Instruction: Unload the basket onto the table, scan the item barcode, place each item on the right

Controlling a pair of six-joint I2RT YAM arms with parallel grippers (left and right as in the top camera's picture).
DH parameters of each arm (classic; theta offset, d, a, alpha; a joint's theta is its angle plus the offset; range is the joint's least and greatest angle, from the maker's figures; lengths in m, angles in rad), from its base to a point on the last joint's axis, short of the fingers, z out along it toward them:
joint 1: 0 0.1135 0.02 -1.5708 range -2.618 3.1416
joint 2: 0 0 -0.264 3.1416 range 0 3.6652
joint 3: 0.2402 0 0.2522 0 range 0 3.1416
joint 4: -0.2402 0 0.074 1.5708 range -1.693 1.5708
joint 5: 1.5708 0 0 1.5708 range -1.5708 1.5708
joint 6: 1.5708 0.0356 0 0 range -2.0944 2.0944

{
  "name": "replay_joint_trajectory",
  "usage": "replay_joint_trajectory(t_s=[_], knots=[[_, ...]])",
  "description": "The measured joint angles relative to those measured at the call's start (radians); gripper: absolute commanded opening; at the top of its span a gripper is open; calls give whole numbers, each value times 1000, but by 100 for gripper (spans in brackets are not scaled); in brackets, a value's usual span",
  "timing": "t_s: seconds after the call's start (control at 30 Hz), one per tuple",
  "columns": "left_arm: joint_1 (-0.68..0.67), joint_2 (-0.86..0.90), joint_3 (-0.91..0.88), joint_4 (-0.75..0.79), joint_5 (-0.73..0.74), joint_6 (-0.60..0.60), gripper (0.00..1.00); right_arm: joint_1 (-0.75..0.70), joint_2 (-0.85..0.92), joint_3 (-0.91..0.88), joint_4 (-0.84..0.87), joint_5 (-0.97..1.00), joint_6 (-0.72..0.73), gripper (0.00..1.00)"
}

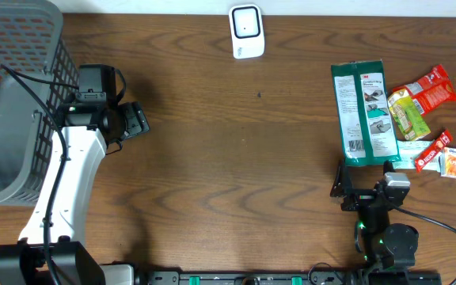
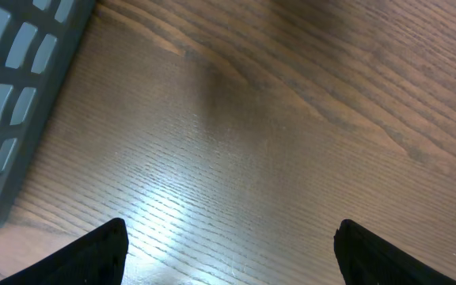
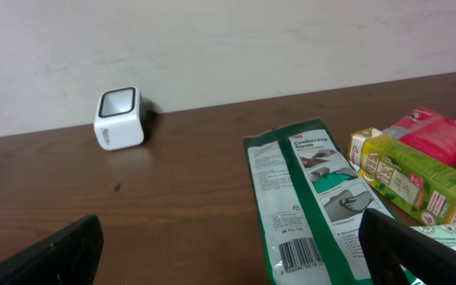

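Note:
The white barcode scanner (image 1: 245,30) (image 3: 119,117) stands at the table's far edge. A green-and-white flat package (image 1: 362,113) (image 3: 307,198) lies at the right, its barcode (image 3: 299,253) face up at the near end. My right gripper (image 1: 364,178) (image 3: 232,245) is open just short of that near end, holding nothing, one finger over the package's edge. My left gripper (image 1: 137,120) (image 2: 232,245) is open over bare wood beside the grey basket (image 1: 6,134) (image 2: 14,79), far from the package.
To the right of the package lie small snack packs: a yellow-green one (image 1: 408,111) (image 3: 414,178), a red one (image 1: 430,89) (image 3: 442,131), and smaller red and orange ones (image 1: 442,154). The basket fills the far left corner.

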Motion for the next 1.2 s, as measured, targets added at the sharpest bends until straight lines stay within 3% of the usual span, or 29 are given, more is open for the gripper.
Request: replay_joint_trajectory(t_s=[0.27, 0.63, 1.0, 1.2], knots=[[0, -65, -1, 0, -5, 7, 84, 0, 0, 0, 0, 0, 0, 99], [0, -725, -1, -12, -51, 11, 84, 0, 0, 0, 0, -3, 0, 99], [0, -1116, -7, -214, -53, 11, 84, 0, 0, 0, 0, -3, 0, 99], [0, -1324, -160, -217, -53, 11, 84, 0, 0, 0, 0, -3, -2, 99]])
